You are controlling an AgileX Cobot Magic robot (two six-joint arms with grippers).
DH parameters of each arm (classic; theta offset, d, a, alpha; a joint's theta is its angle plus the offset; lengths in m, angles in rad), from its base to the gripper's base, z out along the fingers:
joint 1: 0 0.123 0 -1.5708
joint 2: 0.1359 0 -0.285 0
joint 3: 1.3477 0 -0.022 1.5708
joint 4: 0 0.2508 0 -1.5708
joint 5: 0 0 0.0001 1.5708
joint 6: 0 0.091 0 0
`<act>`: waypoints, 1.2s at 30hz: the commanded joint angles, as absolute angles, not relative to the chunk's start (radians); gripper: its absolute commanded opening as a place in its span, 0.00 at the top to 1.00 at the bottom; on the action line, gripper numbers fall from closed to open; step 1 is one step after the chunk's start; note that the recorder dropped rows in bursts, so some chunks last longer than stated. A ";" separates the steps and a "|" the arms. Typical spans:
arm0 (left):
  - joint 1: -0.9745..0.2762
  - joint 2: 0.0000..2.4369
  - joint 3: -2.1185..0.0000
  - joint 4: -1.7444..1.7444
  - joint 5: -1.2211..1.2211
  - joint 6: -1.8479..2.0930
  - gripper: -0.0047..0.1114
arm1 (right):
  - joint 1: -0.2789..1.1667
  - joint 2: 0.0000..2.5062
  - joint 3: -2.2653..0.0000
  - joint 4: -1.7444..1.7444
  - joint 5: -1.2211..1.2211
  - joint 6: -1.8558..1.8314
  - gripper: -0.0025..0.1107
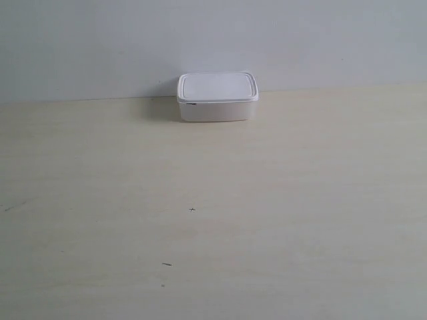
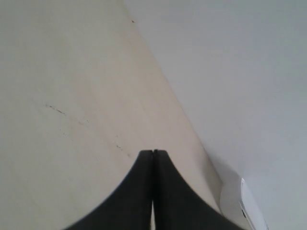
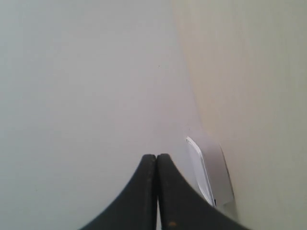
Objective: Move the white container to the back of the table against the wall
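Against the wall (image 1: 213, 40) at the back of the table (image 1: 213, 233) sits the white container (image 1: 217, 97), job seemingly done; left gripper (image 2: 153, 152) and right gripper (image 3: 157, 156) have jaws closed, empty.

**Item count**

1 container (image 1: 217, 110), with 1 lid (image 1: 217, 86).
1 table (image 1: 280, 220).
1 wall (image 1: 100, 47).
2 grippers, one in each wrist view: left gripper (image 2: 153, 152) and right gripper (image 3: 157, 156).

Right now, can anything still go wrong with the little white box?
Maybe. The white container already sits by the wall, and both wrist views show it close by. A careless swing of the shut left gripper or right gripper could knock it away. Pushing further might squash it.
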State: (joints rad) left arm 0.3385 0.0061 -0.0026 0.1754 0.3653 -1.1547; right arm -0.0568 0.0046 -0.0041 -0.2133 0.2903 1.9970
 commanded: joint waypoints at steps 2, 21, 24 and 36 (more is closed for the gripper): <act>0.347 0.000 0.000 0.172 0.363 -1.143 0.96 | -0.070 0.000 0.000 -0.218 0.290 1.987 0.98; 0.347 0.000 0.000 0.217 0.363 -0.682 0.96 | -0.070 0.000 0.000 -0.726 0.307 1.054 0.98; 0.347 0.000 0.000 0.228 0.363 -0.463 0.96 | -0.070 0.000 0.000 -0.753 0.307 0.975 0.98; 0.347 0.000 0.000 0.228 0.363 -0.373 0.96 | -0.070 0.000 0.000 -0.751 0.307 0.975 0.98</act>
